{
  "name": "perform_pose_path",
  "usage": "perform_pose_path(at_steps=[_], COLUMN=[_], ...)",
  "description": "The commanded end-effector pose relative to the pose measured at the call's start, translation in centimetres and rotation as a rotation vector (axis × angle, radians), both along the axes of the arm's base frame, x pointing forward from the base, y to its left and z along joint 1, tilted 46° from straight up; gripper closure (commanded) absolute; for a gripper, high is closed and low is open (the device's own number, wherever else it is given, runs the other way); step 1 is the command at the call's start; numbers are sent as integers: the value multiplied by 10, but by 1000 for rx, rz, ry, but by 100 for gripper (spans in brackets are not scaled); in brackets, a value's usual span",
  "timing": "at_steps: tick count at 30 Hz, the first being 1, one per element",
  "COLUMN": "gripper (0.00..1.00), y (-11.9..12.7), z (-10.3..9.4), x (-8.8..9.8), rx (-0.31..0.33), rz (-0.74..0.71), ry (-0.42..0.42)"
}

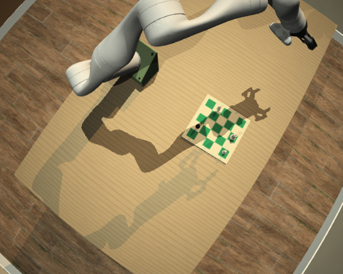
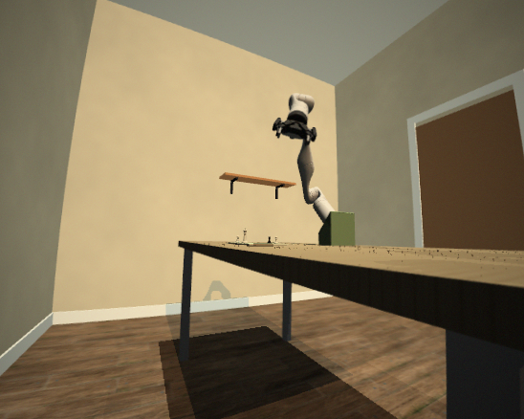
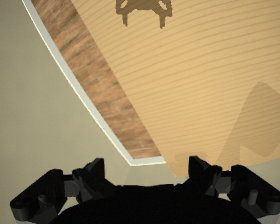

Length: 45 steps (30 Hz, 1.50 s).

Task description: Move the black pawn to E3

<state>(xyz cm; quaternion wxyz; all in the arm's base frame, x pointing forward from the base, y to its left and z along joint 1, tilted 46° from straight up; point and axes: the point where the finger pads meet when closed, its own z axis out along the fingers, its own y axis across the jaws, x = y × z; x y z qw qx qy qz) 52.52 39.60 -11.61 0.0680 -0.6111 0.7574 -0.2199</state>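
The chessboard (image 1: pixel 204 109) (image 2: pixel 251 244) lies flat on the wooden table (image 1: pixel 164 194) (image 2: pixel 413 265), with green and cream squares. The black pawn (image 1: pixel 198 126) (image 2: pixel 269 239) stands upright on a square near the board's left edge, in the arm's shadow. Three white pieces stand upright: one (image 1: pixel 219 109) near the far edge, one (image 1: pixel 234 136) by the right edge and one (image 1: pixel 224 152) near the front corner. My gripper (image 1: pixel 312 43) (image 2: pixel 294 133) (image 3: pixel 146 167) is open and empty, high above the table and far from the board.
The arm's green pedestal (image 1: pixel 146 62) (image 2: pixel 338 229) stands on the table behind the board. A wall shelf (image 2: pixel 257 180) hangs beyond the table. A brown door (image 2: pixel 475 172) is at the right. The table edge and the floor lie below the gripper in the wrist view.
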Motion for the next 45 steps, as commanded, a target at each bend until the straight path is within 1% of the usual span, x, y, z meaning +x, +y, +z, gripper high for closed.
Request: perform_pose_path(at_steps=[1,19,22,25,28,32,34,38,44,45], gripper=[0,0,0,0,0,0,0,0,0,0], y=[1,1,-1,-8,-21,-49,-49,-87,-157,-157], z=[1,1,0,-5,-13,-28,-28,-47,-73,-73], x=[0,0,0,1,1,1,1,-3,-16,-16], rx=[2,2,-6,-30,-74,-166,-166,-293,-524,-524], rz=[1,1,1,2,2,2,2,2,-3,-3], ry=[-1,-1,1,7,18,45,45,88,186,186])
